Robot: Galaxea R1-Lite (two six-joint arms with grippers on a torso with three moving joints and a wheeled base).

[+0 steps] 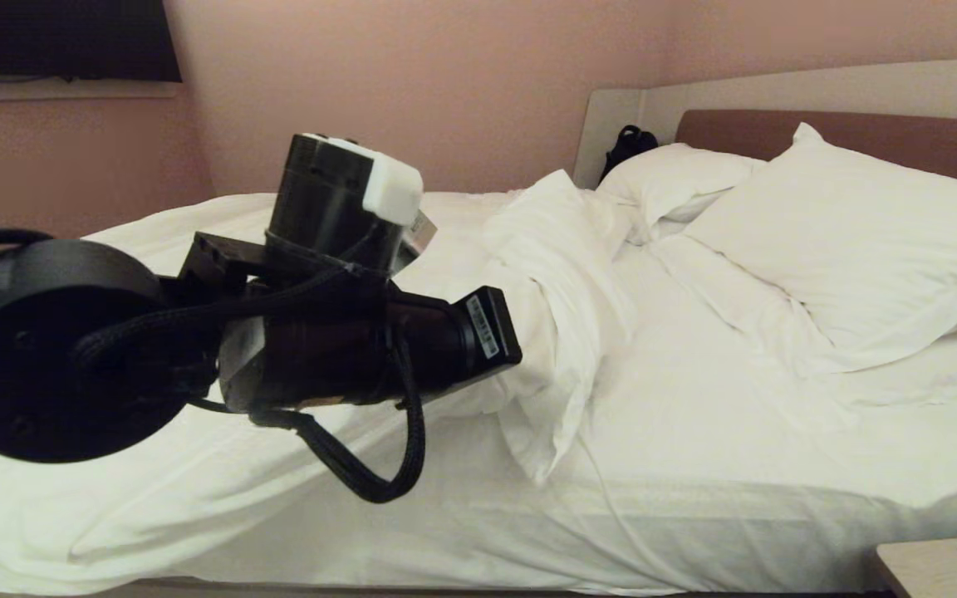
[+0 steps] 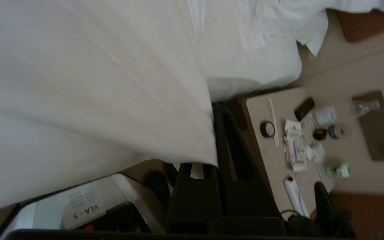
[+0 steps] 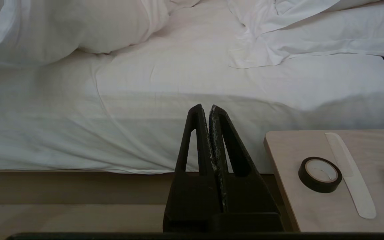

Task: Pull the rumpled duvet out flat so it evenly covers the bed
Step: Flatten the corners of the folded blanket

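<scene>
A wide bed (image 1: pixel 694 465) with a taut white sheet, a low beige base and a beige headboard panel with a reddish-brown padded insert (image 1: pixel 861 137) is seen against plain pinkish walls. Two plump white rectangular pillows (image 1: pixel 852 249) are stacked at the headboard end. A pale wood-grain bedside worktop (image 3: pixel 298 186) stands just beside the mattress edge, carrying a black roll of tape (image 3: pixel 319 174) and a flat off-white comb (image 3: pixel 350 173).

The large, thick, puffy white duvet (image 1: pixel 557 274) lies soft and creased over the foot half of the bed, its long axis running along the mattress away from the pillows. Its upper edge is lifted into a folded ridge near the middle of the bed.

The black left gripper (image 2: pixel 213 140) is held above the bed, its fingers (image 2: pixel 232 146) pressed together on a fold of the duvet, which fans away from the tips in stretched pleats. The worktop lies beyond the fingers in that view.

The black right gripper (image 3: pixel 208 111) is parked low beside the bed, its triangular fingers (image 3: pixel 197 140) fully together and holding nothing, with the mattress side just ahead of the tips.
</scene>
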